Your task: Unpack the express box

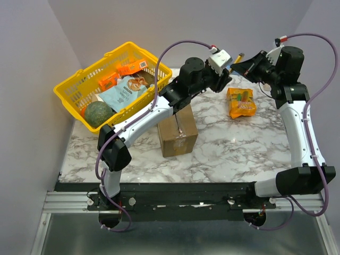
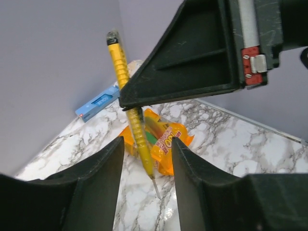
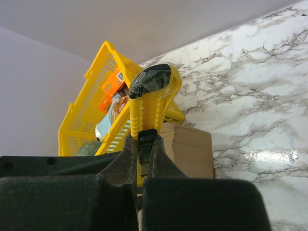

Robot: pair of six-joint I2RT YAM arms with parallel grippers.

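The express box (image 1: 178, 130) is a brown carton standing on the marble table, partly under my left arm; it also shows in the right wrist view (image 3: 190, 149). My right gripper (image 1: 240, 65) (image 3: 142, 139) is shut on a yellow utility knife (image 3: 150, 103), held in the air above the table's back. In the left wrist view the knife (image 2: 130, 106) hangs with its thin blade out, pointing down. My left gripper (image 1: 227, 77) (image 2: 147, 161) is open just beside the right one. The knife shows in the gap between its fingers (image 2: 103, 173), untouched.
A yellow plastic basket (image 1: 79, 79) with an avocado and snack packs stands at the back left, also in the right wrist view (image 3: 91, 110). An orange snack packet (image 1: 240, 102) (image 2: 166, 144) lies at the back right. A small blue pack (image 2: 98, 101) lies by the far wall.
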